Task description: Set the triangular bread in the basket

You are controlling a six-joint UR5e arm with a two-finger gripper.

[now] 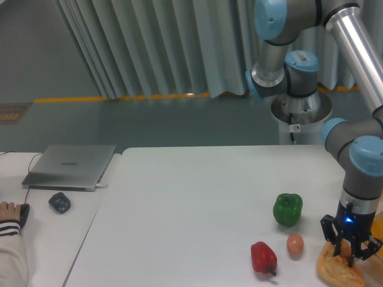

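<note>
Triangular bread [339, 267], flat, golden-brown, flaky crust: lies on the white tabletop [197, 209] at the lower right corner of the view, near the tabletop's right edge; its lower part runs to the bottom border of the frame.

Tool [350, 251], black, two-fingered, pointing straight down with a blue light lit on its body: fingers parted, tips down at the upper right part of the bread. Whether the tips touch the crust or sit just above it cannot be told; nothing is seen pinched between them.

Basket [379, 230]: only a thin yellow-orange sliver shows at the right border, just behind the tool's wrist. Rim and inside not readable.

Objects left of the bread:
- small tan egg [295, 244], just beside the bread, apart from it
- glossy red bell pepper [263, 257], near the egg, close to the bottom border
- glossy green bell pepper [288, 209], behind the egg

Open room: the middle and left of the white tabletop carry nothing.

On the adjoining surface at left: closed silver laptop [70, 166], a small dark object [59, 202], and a person's hand [9, 210] in a striped sleeve at the left border.
</note>
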